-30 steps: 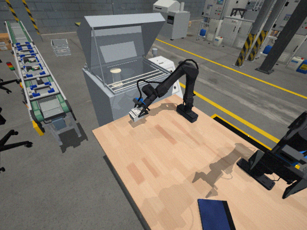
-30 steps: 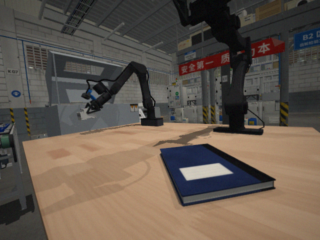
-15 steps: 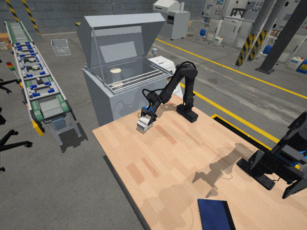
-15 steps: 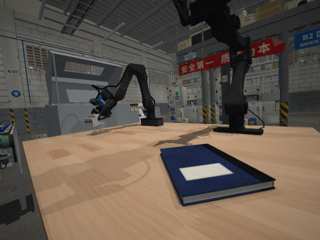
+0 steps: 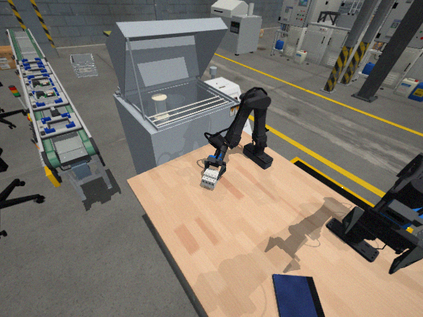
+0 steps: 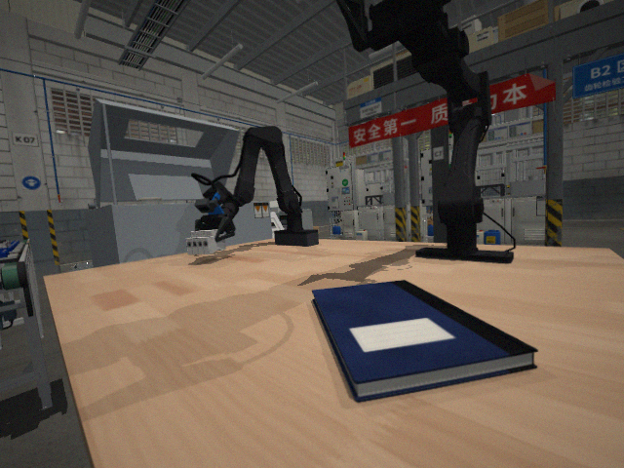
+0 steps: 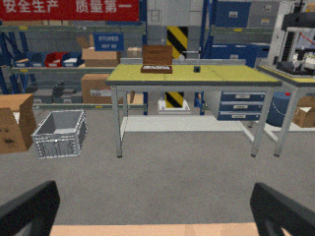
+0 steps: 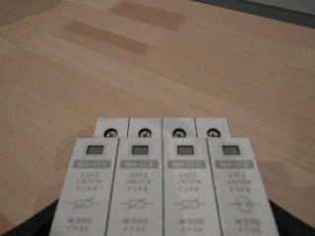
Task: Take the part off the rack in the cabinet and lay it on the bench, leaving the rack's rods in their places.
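In the top view, the wooden surface (image 5: 238, 218) (image 6: 201, 322) (image 7: 155, 230) (image 8: 197, 74) has one corner pointing left, and the white part (image 5: 209, 178) (image 6: 201, 244) (image 8: 162, 187) is near the edge that faces the grey cabinet (image 5: 180, 143) (image 6: 166, 221), between that corner and the base of the right arm (image 5: 254, 102) (image 6: 261, 145). The right gripper (image 5: 214, 170) (image 6: 212, 234) (image 8: 161, 191) pinches the part between its fingers. Inside the open cabinet, pale rods (image 5: 205, 101) lie side by side across the opening, near its front edge, with a capped cylinder (image 5: 158, 102) behind them. The left gripper (image 5: 367, 250) (image 6: 372, 32) (image 7: 155, 191) is at the picture's right border, fingers spread wide, and a dark blue notebook (image 5: 294, 294) (image 6: 403, 334) lies at the bottom border. In the exterior view, the part is low over the surface, toward the far edge and the far left corner, block face outward; whether its underside touches I cannot tell. The notebook lies flat closer to the camera, white label up, and the left gripper is high above the surface, cut off by the top border. The left wrist view shows two fingers well apart, a strip of the surface's edge below and a yellow-topped table (image 7: 197, 74) across the floor. In the right wrist view, the part fills the lower middle, four modules abreast with a screw behind each, dark fingers on both sides.

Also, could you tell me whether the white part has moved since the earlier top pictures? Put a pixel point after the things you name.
Yes: the white part (image 5: 210, 177) (image 6: 202, 244) (image 8: 162, 187) has moved away from the open cabinet (image 5: 135, 146) (image 6: 166, 226), further in over the bench (image 5: 238, 218) (image 6: 201, 322).
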You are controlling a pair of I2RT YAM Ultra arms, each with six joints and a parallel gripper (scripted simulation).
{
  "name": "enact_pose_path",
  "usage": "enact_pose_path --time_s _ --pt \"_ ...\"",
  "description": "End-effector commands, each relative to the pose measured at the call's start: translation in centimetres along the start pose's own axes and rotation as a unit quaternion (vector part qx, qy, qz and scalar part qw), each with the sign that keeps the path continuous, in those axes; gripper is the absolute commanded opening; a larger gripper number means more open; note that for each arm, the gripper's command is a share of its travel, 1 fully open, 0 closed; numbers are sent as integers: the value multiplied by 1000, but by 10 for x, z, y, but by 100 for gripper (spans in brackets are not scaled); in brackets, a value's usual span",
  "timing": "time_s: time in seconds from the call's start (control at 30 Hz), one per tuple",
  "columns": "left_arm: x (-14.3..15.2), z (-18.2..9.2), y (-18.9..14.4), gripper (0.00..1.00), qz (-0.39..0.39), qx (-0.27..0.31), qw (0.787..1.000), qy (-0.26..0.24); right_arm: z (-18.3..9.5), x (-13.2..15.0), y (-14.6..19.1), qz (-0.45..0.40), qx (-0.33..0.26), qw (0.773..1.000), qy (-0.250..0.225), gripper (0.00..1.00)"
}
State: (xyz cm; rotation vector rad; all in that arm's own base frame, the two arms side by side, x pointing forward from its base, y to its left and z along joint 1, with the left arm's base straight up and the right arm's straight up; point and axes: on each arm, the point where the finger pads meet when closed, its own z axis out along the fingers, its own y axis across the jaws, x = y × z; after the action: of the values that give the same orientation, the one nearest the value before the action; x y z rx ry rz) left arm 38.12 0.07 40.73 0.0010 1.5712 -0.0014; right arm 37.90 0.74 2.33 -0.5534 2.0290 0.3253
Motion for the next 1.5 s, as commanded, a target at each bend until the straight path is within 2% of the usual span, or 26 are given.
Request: enact_pose_path --time_s 0.0,0.37,0.63,0.93,1.13,1.47 --pt "-19 -7 -1 100 2 -2 1000 -22 2 -41 -3 -51 -2 996 -71 76" --pt "-19 -7 -1 100 2 -2 1000 -22 4 -48 -6 -53 1 996 -74 76" --pt "-19 -7 -1 100 2 -2 1000 -22 8 -13 4 -41 -6 998 -51 76" --pt "-19 -7 -1 100 2 -2 1000 -22 12 -17 -15 -47 11 997 -59 76" --pt "-19 -7 -1 100 2 -2 1000 -22 18 -16 -3 -44 -7 997 -57 76" --pt "-19 -7 -1 100 2 -2 1000 -22 21 -9 -3 -42 -8 998 -54 76"
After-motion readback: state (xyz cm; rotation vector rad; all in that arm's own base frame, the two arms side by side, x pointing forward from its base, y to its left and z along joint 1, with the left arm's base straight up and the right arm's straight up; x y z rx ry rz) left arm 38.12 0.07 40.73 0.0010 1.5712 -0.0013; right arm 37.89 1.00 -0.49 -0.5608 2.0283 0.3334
